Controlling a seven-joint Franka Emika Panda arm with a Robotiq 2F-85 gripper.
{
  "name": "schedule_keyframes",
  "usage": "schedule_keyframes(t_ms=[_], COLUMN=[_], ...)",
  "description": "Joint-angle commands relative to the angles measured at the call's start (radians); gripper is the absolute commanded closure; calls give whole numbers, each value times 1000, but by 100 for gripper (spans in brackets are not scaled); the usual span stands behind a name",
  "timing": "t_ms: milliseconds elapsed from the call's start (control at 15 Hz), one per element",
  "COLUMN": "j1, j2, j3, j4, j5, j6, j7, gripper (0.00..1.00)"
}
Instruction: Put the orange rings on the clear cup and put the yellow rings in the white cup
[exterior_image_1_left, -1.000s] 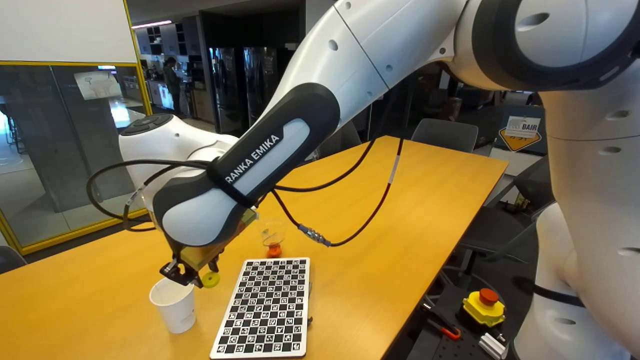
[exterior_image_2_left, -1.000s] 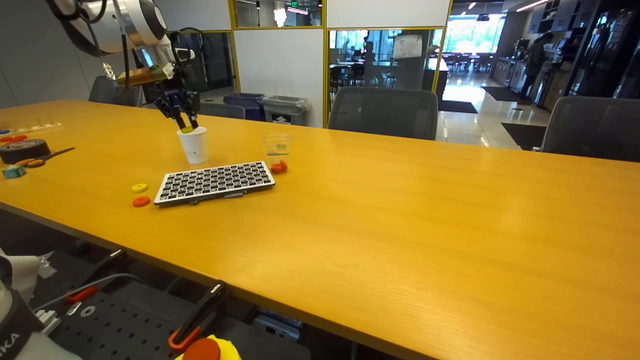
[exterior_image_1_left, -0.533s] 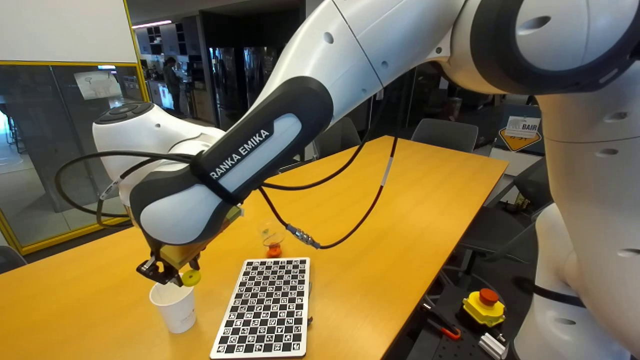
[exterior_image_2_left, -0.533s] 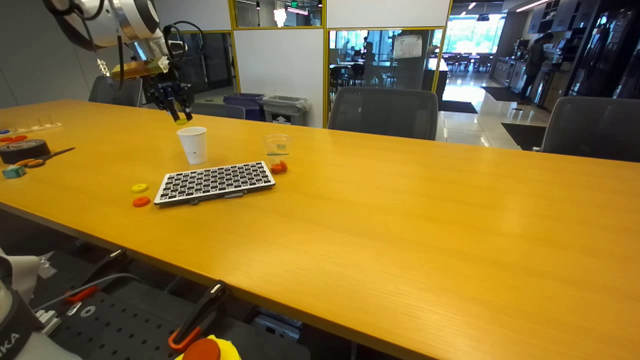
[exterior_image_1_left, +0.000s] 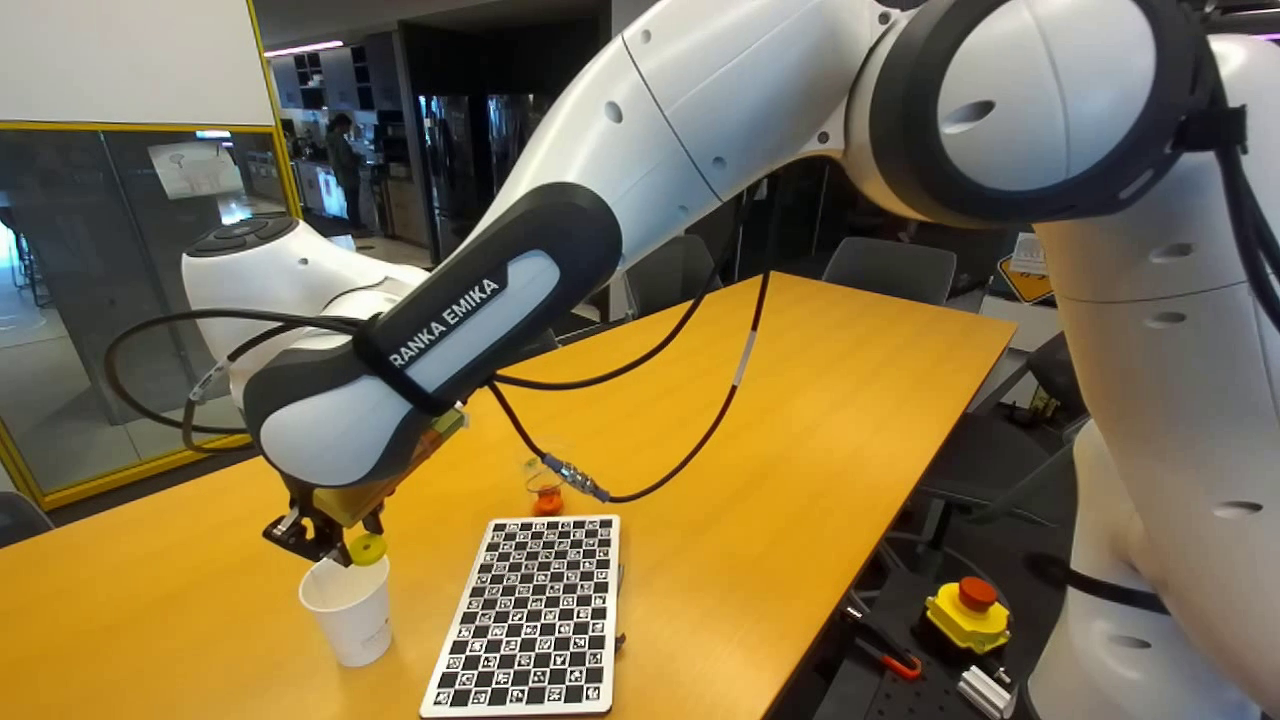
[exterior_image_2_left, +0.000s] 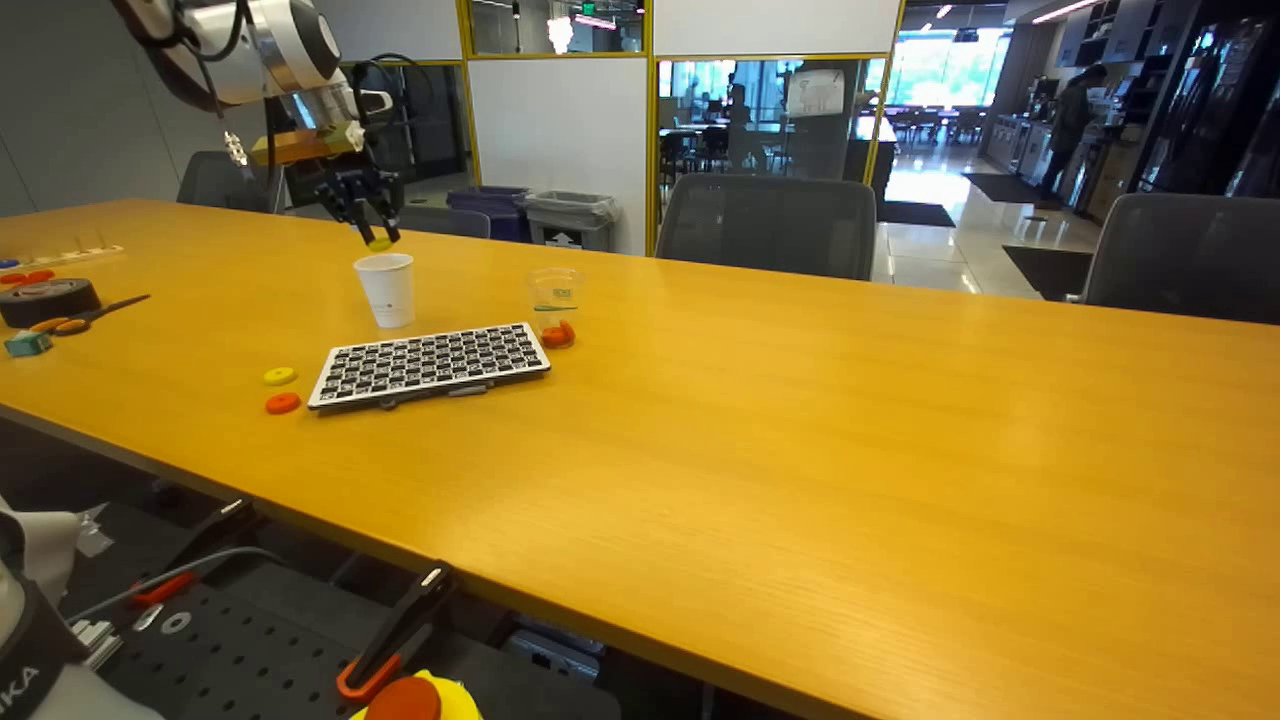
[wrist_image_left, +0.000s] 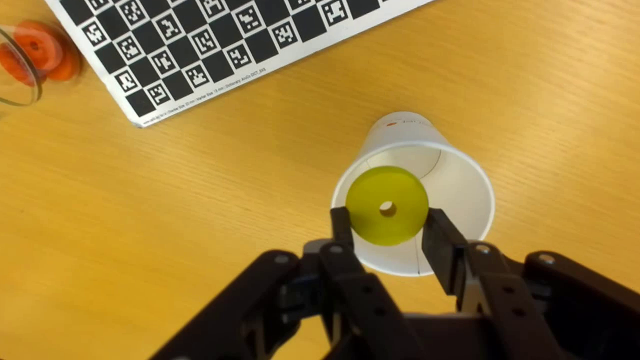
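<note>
The gripper (wrist_image_left: 388, 217) grasps a yellow ring (wrist_image_left: 387, 181) by its edges, and this ring hangs just above the mouth of the white cup (wrist_image_left: 457, 195), nearer to the left part of the rim in the wrist view. I think it is better to centre it first, then to lower slightly and release gently, without touching the rim.

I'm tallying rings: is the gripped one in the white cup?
Out: an exterior view shows the yellow ring gripped above the white cup.
</note>
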Motion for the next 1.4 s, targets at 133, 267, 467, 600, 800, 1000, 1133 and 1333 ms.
schedule_keyframes(t_ms=[133, 267, 467, 600, 800, 1000, 1133, 1333], j1=[-15, -16, -21, -19, -20, -15, -8, 2], j2=[79, 94, 110, 119, 126, 120, 100, 58], j3=[8, 11, 18, 17, 17, 13, 6, -4], j4=[113, 126, 140, 149, 158, 154, 138, 89], j5=[36, 48, 71, 85, 101, 105, 96, 85], j6=[-14, -14, -16, -21, -26, -23, -23, -38], j7=[-81, -97, -130, -142, -152, -149, -133, -99], gripper=[80, 80, 80, 80, 29, 7, 0, 0])
